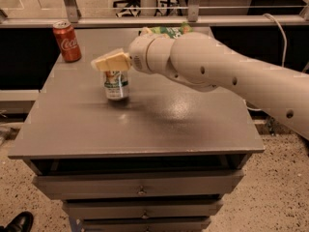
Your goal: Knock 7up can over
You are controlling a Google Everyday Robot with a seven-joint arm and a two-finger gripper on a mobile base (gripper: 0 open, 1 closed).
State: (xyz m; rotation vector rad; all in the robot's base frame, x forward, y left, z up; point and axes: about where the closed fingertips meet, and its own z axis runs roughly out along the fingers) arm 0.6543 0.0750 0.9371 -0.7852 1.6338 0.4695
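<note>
The 7up can [117, 85] stood upright on the grey bench [145, 129], left of centre, its long axis vertical. A red Coca-Cola can [66, 42] stood well apart at the far left corner. The robot's hand [102, 62] was in front of the 7up can's upper part, hiding the rim and pointing left past the can's left side. The hand was open, and it appeared to hold nothing. The pale arm [217, 71] reached in from the right, crossing in front of a green snack bag [166, 30] at the back edge. With the hand at the can's top, a sideways sweep would probably be enough to tip it.
</note>
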